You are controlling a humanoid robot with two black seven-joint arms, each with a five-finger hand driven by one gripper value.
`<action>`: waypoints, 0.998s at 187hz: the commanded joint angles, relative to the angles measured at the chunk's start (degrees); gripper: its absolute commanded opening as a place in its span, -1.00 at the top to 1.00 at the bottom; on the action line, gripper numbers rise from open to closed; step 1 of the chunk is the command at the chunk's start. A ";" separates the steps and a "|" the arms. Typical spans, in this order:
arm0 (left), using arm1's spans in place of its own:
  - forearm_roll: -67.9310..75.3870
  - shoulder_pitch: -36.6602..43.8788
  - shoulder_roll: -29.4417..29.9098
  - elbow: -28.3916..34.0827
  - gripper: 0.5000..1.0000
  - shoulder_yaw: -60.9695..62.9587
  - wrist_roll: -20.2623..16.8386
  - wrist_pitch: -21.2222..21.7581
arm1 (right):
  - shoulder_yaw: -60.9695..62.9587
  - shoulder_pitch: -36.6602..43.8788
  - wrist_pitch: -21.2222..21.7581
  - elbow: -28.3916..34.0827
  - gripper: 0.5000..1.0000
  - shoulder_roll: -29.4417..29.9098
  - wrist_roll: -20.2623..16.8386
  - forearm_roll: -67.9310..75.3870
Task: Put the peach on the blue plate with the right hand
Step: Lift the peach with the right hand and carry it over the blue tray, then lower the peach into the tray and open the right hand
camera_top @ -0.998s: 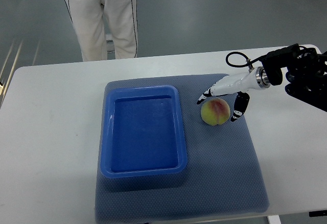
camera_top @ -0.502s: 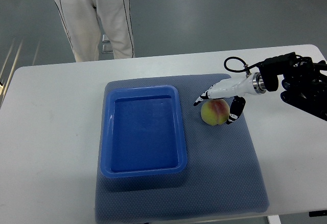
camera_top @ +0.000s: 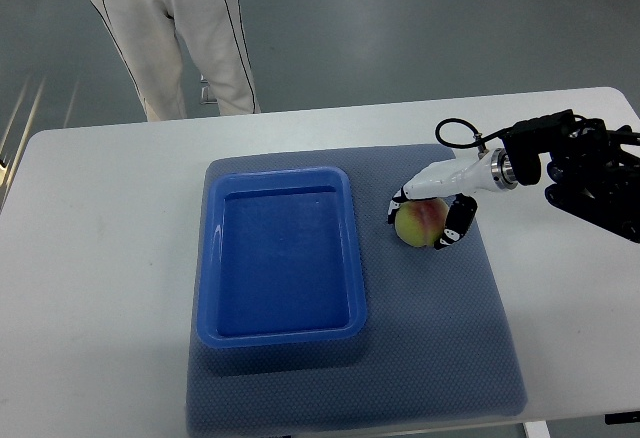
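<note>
Top view. The right hand (camera_top: 432, 210), entering from the right edge of the frame, has come down onto the peach (camera_top: 420, 223) over the last second: a second ago its fingers were spread in the air around the fruit, and now they are curled against it, the upper fingers (camera_top: 402, 196) wrapping the far side and the thumb (camera_top: 452, 228) pressing the right side. The hand thus appears clamped on the peach, though whether the grip is firm enough to lift cannot be told. The peach itself has barely shifted; it rests on the grey mat (camera_top: 440, 338), right of centre, just beside the right wall of the blue plate (camera_top: 210, 258) but apart from it. This marks the change from reaching to grasping; the lift and the carry leftward into the plate are not yet done.

The peach is nearly round, so no clear long axis shows. Its red blush faces up and toward the right, the yellow-green side toward the left, facing the plate. The plate, a deep rectangular tray, lies with its long axis running from the top to the bottom of the frame. A person's legs (camera_top: 170, 28) stand beyond the white table (camera_top: 100, 258), upper left. The left arm is not in view.
</note>
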 commanded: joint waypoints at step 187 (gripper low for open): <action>0.00 0.00 0.00 0.09 -1.00 -0.09 0.00 0.00 | 0.03 5.65 -0.51 -14.68 0.10 26.50 -0.17 2.41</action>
